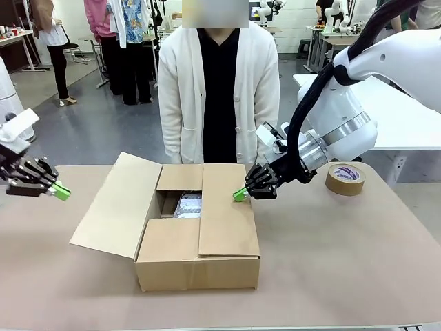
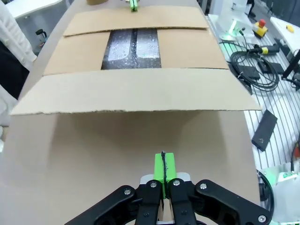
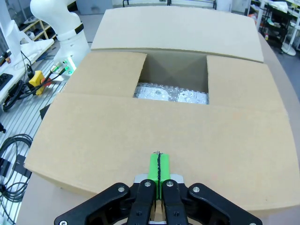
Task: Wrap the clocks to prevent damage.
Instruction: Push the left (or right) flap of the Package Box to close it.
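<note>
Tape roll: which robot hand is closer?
Right. The right gripper is over the cardboard box, on its side toward the tape roll; the left gripper is beyond the opposite side.

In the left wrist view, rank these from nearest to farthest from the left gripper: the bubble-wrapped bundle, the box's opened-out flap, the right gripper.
From the left gripper:
1. Opened-out flap, just ahead.
2. Bubble-wrapped bundle, inside the box, mid-distance.
3. Right gripper, at the far side.

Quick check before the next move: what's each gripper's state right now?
Left gripper: closed, holding nothing.
Right gripper: closed, holding nothing.
</note>
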